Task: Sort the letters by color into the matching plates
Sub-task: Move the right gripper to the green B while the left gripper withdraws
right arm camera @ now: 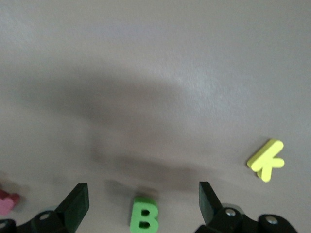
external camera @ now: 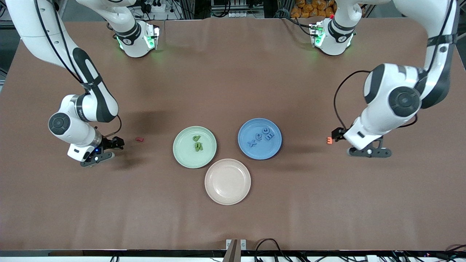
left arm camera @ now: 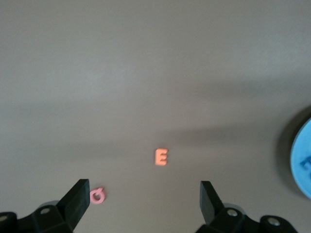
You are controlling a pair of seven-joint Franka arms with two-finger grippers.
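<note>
Two green letters [external camera: 197, 142] lie in the mint green plate [external camera: 182, 157], and several blue letters [external camera: 259, 137] lie in the blue plate [external camera: 263, 152]. The pinkish-beige plate [external camera: 227, 181] holds nothing. My right gripper [right arm camera: 142, 194] hangs open over the right arm's end of the table [external camera: 95, 155], with a green B [right arm camera: 144, 218] on the cloth between its fingers. A yellow K [right arm camera: 266, 160] and a dark red letter [external camera: 139, 139] lie nearby. My left gripper [left arm camera: 143, 201] is open [external camera: 368, 151] above a pink Q [left arm camera: 97, 195] and an orange E [left arm camera: 161, 157].
The three plates sit close together mid-table, the beige one nearest the front camera. An edge of the blue plate [left arm camera: 302, 162] shows in the left wrist view. The orange E [external camera: 329, 140] lies beside the left arm's wrist. Brown cloth [external camera: 233, 80] covers the table.
</note>
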